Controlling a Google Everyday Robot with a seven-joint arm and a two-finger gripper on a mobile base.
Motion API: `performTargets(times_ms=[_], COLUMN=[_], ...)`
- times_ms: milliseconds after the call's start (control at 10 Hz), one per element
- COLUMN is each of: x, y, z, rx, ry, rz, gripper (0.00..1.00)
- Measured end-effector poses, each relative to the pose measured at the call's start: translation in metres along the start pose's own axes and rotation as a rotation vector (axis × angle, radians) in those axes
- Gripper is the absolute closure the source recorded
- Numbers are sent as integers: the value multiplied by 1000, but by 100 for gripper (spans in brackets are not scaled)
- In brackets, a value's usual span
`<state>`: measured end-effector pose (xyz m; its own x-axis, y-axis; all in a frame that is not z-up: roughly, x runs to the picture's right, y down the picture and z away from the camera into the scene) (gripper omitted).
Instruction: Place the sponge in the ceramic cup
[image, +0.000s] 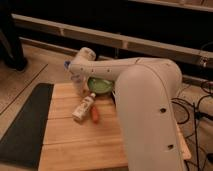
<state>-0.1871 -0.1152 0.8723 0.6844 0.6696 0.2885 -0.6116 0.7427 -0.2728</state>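
Camera view looks down over a wooden table (75, 145) with the robot's bulky white arm (145, 105) filling the right half of the scene. The arm reaches from the lower right up and across to the back left of the table, where its wrist bends downward. The gripper (81, 89) hangs there, low over the boards near the back edge, just left of a green bowl (101, 86) that is partly hidden by the arm. Whether the gripper is released or clenched on anything cannot be told.

Just in front of the gripper a white bottle (83, 107) lies on its side, its cap end pointing toward the green bowl. A small orange object (95, 115) lies just beside the bottle on its right. I cannot make out the sponge or the ceramic cup with any certainty.

A dark mat (25, 125) lies on the floor along the table's left side. Black cables (200, 105) trail on the floor at the right.
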Motion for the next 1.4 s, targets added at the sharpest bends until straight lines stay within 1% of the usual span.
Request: performTargets(times_ms=[200,400,600,700,1000,1200,1400], x=[-2,-12,-14,-12,-7,-3,-4], y=[-4,4,9,11,7,8,13], z=[5,10,13,15,15,17,20], rx=[-16,-41,-60,-69,-74,-88,-104], ry=[-16,-33,-40,-39,-40,-41,-49], rz=[-28,-62,-74,-72,-55,-39,-34], gripper=[100,100,100,100,100,100,100])
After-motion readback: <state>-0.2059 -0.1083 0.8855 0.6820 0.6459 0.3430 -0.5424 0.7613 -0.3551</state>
